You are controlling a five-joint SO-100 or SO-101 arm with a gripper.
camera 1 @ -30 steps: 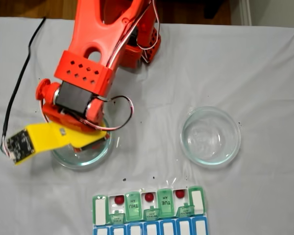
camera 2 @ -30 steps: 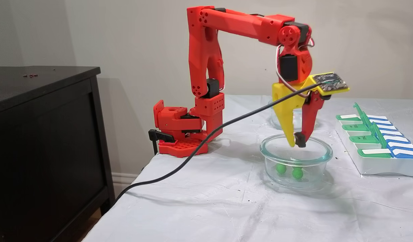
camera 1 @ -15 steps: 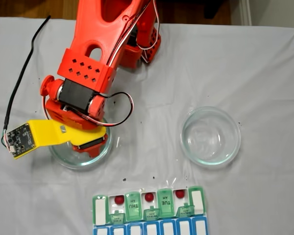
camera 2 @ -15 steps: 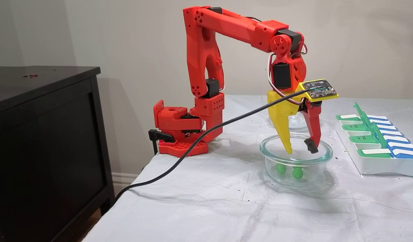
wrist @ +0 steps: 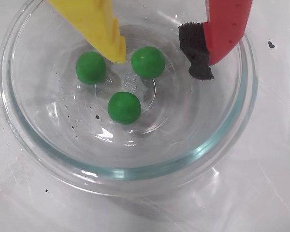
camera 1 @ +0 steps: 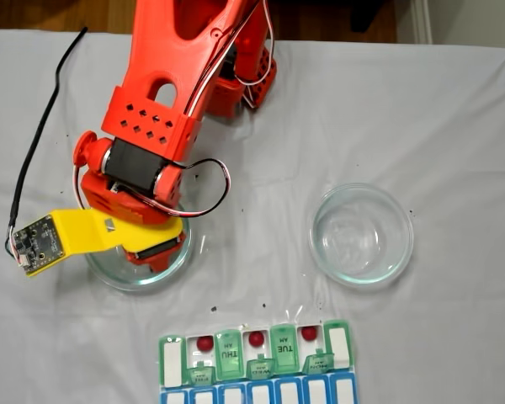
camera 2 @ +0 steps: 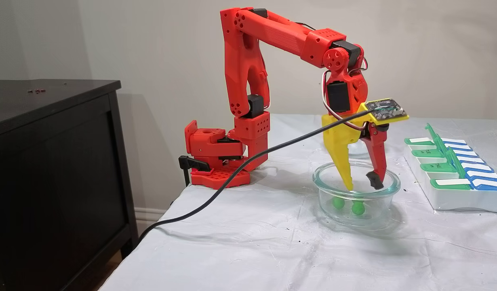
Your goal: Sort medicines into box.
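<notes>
In the wrist view, the end effector (wrist: 162,60) is walled in by a glass dish (wrist: 135,170); three green balls (wrist: 124,107) are spaced apart, with gaps between.

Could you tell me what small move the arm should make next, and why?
Probably lower a little further and then close. The tool is open inside the glass dish, its yellow and red fingers straddling the upper right green ball, with the tips apparently still above it.
</notes>
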